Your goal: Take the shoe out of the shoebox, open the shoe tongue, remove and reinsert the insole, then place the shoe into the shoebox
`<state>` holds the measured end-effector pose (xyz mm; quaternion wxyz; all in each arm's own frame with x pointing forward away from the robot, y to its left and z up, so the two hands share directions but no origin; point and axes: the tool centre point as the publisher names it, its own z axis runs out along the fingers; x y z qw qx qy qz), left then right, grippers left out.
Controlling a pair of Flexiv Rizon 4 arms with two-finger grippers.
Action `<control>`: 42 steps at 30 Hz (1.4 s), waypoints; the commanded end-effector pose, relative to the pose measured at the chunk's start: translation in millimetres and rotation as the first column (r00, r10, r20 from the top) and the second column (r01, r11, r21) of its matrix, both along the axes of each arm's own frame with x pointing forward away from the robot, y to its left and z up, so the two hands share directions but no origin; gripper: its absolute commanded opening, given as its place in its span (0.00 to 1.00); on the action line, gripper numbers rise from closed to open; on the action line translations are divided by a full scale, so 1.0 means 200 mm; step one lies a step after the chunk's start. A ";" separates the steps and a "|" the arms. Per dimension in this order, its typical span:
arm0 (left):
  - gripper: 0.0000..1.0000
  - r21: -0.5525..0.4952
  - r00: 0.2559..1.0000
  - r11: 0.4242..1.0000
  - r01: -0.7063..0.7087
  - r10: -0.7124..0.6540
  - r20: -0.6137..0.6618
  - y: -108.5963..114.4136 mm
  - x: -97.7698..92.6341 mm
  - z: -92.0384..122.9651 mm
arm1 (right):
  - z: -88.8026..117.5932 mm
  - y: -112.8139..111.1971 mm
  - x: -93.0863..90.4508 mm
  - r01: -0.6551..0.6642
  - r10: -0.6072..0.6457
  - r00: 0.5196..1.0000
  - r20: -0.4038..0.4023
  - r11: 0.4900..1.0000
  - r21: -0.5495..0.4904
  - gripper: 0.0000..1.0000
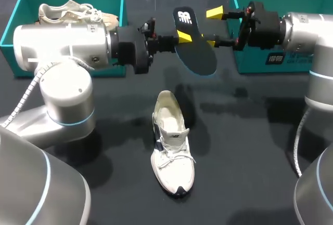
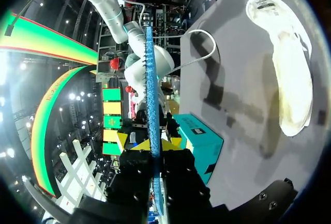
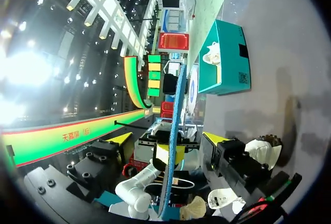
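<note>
- Progress is judged to be about halfway: the shoe [image 1: 171, 152] is out of its box and lies on the counter [image 1: 244, 147], and the insole [image 1: 196, 48] is out of the shoe.
- Tongue-opening is taken as done, since the tongue is seen lifted back from a wide, pale opening.
- Two steps are judged to remain: the insole is to be slid back in, and the shoe is to be set into a shoebox.
- The insole is held in the air above the counter, beyond the shoe's heel and between the two arms.
- The left hand [image 1: 183, 36] is clenched on one side of the insole; in the left wrist view the insole is seen edge-on, pinched between the yellow tips.
- The right hand [image 1: 212, 27] is spread wide, with a finger to either side of the insole's other edge. No contact can be made out, so it is counted as released.
- The insole is dark with a blue rim and a pale mark near one end. It is thin, and it is expected to flex easily.
- The shoe is cream-white with a dark toe tip and pale laces. Its toe is pointed toward the robot and its heel toward the insole.
- A teal left shoebox [image 1: 15, 12] at the far corner is occupied by a second pale shoe [image 1: 67, 12]. The inside of the right shoebox [image 1: 260, 61] is largely hidden by the right arm.
</note>
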<state>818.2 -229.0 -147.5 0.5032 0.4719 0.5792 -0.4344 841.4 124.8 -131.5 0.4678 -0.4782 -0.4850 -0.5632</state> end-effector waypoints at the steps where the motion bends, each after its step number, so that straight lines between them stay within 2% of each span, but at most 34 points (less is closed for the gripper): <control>1: 0.00 0.030 1.000 1.000 -0.009 0.010 -0.025 0.14 -0.06 0.00 | 0.00 -0.06 -0.10 0.021 -0.021 1.000 -0.003 1.000 0.000 1.00; 7: 0.00 0.063 0.997 0.997 -0.037 0.041 -0.071 0.21 -0.11 -0.02 | -0.03 -0.10 -0.15 0.040 -0.040 0.999 -0.020 0.999 -0.005 1.00; 11: 0.00 0.027 0.976 1.000 -0.015 0.021 -0.215 0.28 -0.15 -0.02 | -0.03 -0.10 -0.15 0.040 -0.040 0.999 -0.020 0.999 -0.005 1.00; 13: 0.00 -0.007 0.942 1.000 -0.011 0.008 -0.337 0.31 -0.15 -0.02 | -0.03 -0.10 -0.15 0.040 -0.040 0.999 -0.020 0.999 -0.005 1.00; 16: 0.00 -0.193 0.745 0.981 0.008 -0.134 -0.653 0.37 -0.14 -0.05 | -0.03 -0.10 -0.15 0.040 -0.040 0.999 -0.020 0.999 -0.005 1.00; 18: 0.00 -0.214 0.662 0.977 -0.007 -0.156 -0.733 0.38 -0.14 -0.06 | -0.03 -0.10 -0.15 0.040 -0.040 0.999 -0.020 0.999 -0.005 1.00; 36: 0.00 -0.195 0.677 0.981 -0.004 -0.141 -0.722 0.38 -0.15 -0.06 | -0.03 -0.10 -0.15 0.040 -0.040 0.999 -0.020 0.999 -0.005 1.00; 42: 0.00 -0.200 0.361 0.977 -0.073 -0.161 -0.918 0.41 -0.11 0.05 | -0.03 -0.10 -0.15 0.040 -0.040 0.999 -0.020 0.999 -0.005 1.00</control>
